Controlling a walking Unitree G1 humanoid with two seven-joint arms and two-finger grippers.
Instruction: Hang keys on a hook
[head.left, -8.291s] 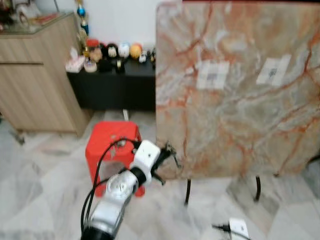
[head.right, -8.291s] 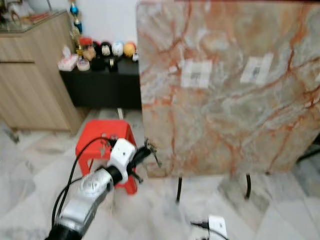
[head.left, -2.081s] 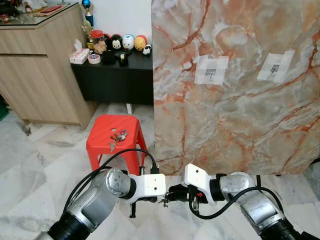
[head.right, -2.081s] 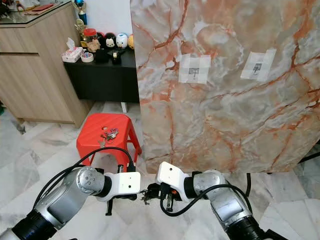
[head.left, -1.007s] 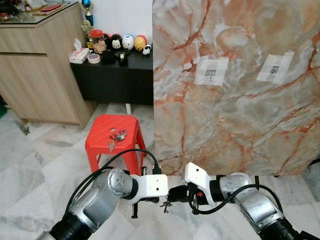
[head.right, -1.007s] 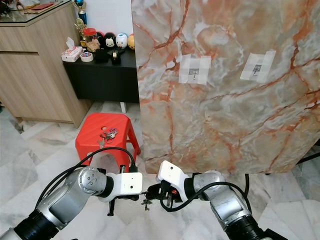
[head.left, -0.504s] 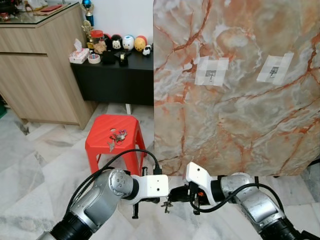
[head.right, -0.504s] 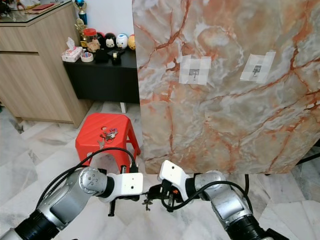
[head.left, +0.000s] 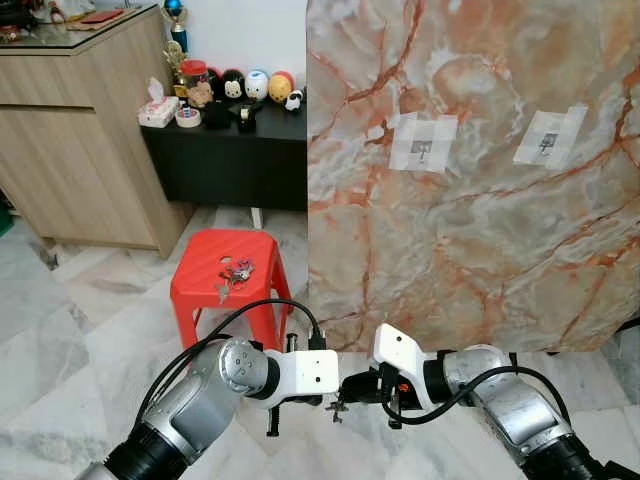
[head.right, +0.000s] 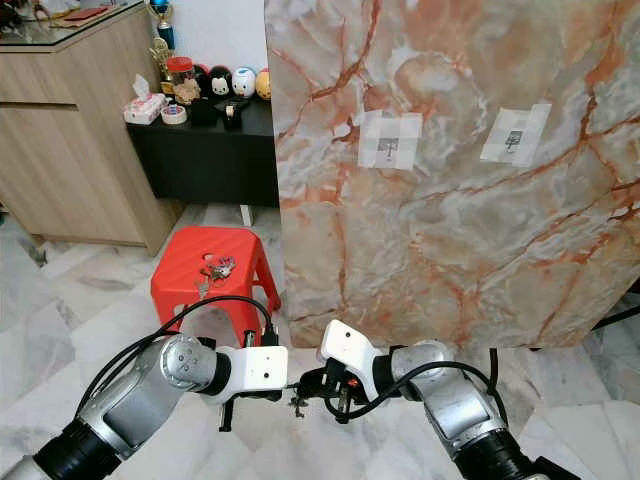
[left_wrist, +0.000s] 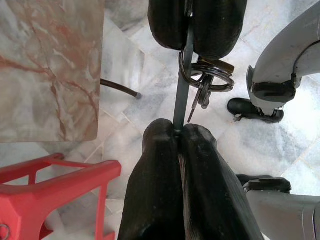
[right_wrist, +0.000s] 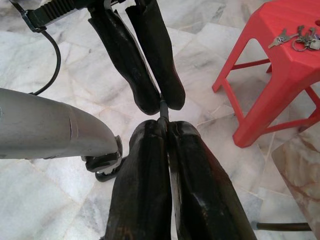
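Now both grippers, left gripper (head.left: 330, 385) and right gripper (head.left: 352, 388), are clamping the same key bunch (left_wrist: 204, 82) low center of the frame, barely shifted from a second ago, so the handover is stalling before reaching the hook (head.left: 422, 152).

A pale marble-tiled floor (head.left: 90, 330) carries a red plastic stool (head.left: 228, 283), and a bunch of keys (head.left: 236, 273) lies on the stool's seat. Behind it a low black bench (head.left: 225, 165) stands against the wall, its top lined with small figurines (head.left: 255, 84), a tissue box (head.left: 158, 112) and a roll of tape (head.left: 186, 118). A wooden cabinet (head.left: 80, 140) stands on the floor beside it.
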